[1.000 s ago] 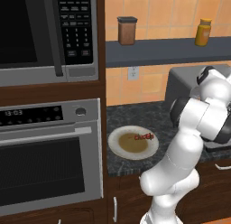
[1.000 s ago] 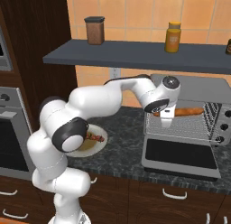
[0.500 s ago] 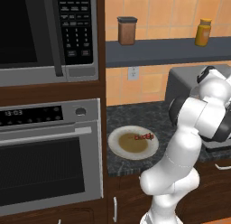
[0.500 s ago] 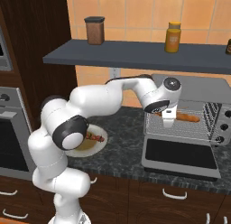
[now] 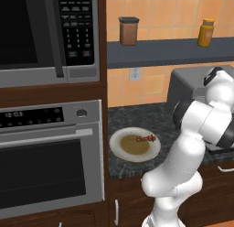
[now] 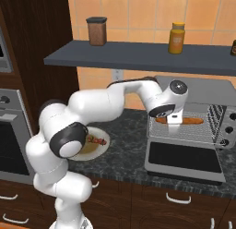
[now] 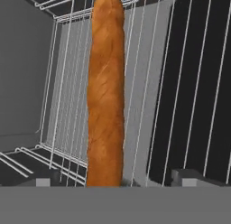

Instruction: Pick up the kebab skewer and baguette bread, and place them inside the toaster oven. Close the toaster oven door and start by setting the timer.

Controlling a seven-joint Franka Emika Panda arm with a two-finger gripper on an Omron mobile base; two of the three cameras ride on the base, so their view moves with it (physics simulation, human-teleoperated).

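While the tool [image 6: 174, 125] hangs at the mouth of the toaster oven [image 6: 193, 126], its two dark fingertips [image 7: 45, 179] stand apart at the bottom of the hand view, one on each side of the baguette bread [image 7: 106, 92] with open space between pad and crust. The baguette bread runs straight away from the tool, lying along the wire rack [image 7: 180, 83] inside the oven; in the right base view it shows as an orange-brown stick just behind the tool's fingers. Below the tool the toaster oven door [image 6: 184, 157] lies folded down flat over the dark worktop [image 6: 124, 145]. Well off to the tool's left, on a plate [image 6: 94, 147] beside the arm's elbow, rests the kebab skewer [image 6: 97, 141]. Above the oven a grey shelf [image 6: 138, 57] carries a brown canister [image 6: 97, 31] and a yellow bottle [image 6: 176, 38]
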